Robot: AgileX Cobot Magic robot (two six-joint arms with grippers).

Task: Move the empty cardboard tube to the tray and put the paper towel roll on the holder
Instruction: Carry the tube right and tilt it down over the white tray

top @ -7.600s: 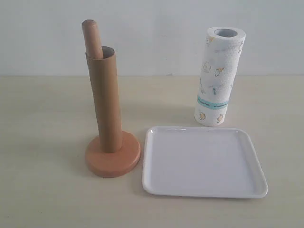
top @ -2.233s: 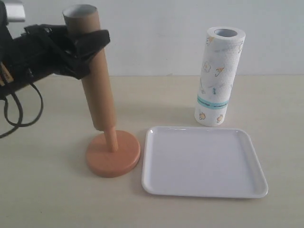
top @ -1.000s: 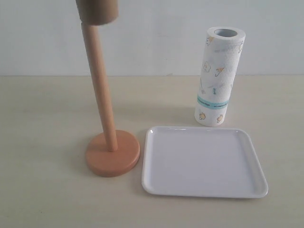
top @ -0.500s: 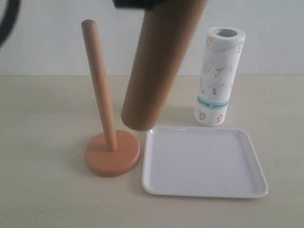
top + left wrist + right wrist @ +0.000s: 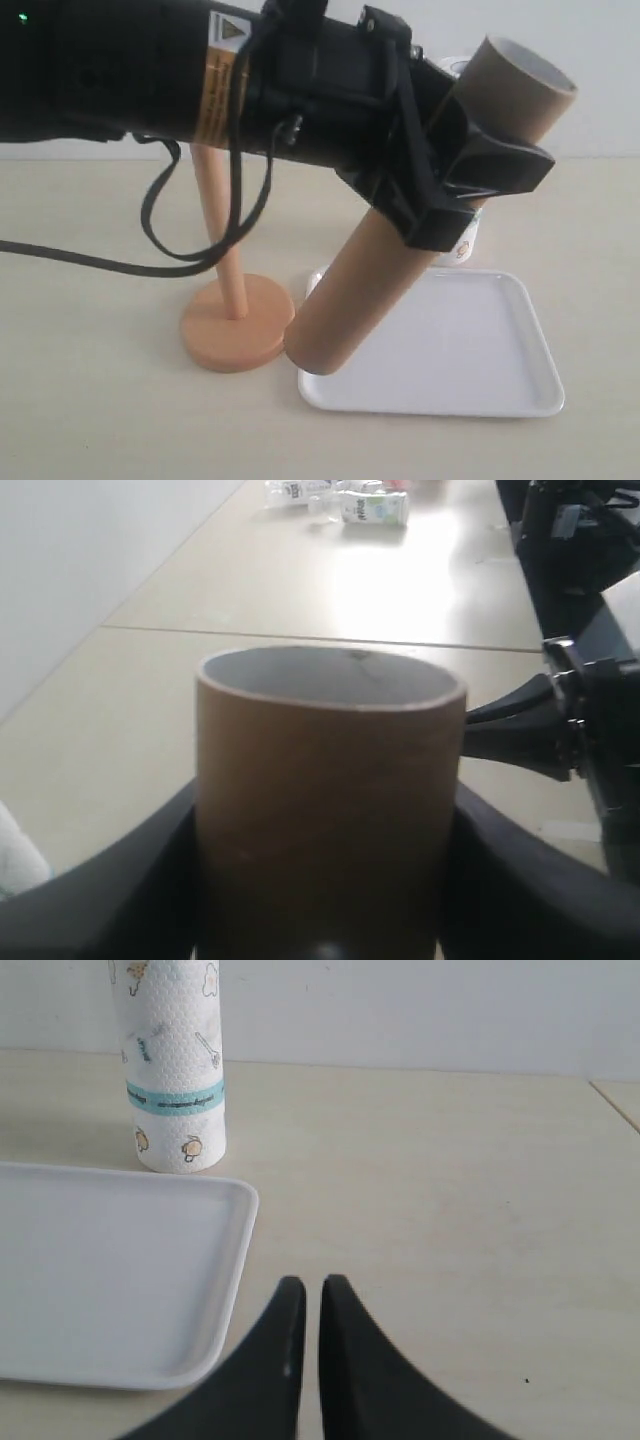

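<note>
Cardboard tube point(image 5: 352, 298) tilts over tray point(image 5: 505, 385), clamped in left pincer point(image 5: 472, 195); right pincer point(image 5: 312, 1286) closed, empty.

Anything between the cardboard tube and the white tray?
Nothing visible does. The left gripper holds the long brown cardboard tube tilted, lower end at the white square tray's near-left corner; the tray shows bare.

Exterior view: the left arm point(image 5: 120, 70) hides the upper post of the holder point(image 5: 237, 325). Behind the left gripper point(image 5: 470, 195), nearly all of the paper towel roll point(image 5: 466, 245) is concealed. Below the gripper, the lower end of the empty cardboard tube point(image 5: 350, 300) covers one corner of the tray point(image 5: 500, 350). Wrist views: tube length, roll top and tray side are cropped; the distant bottles point(image 5: 350, 500) are illegible.
</note>
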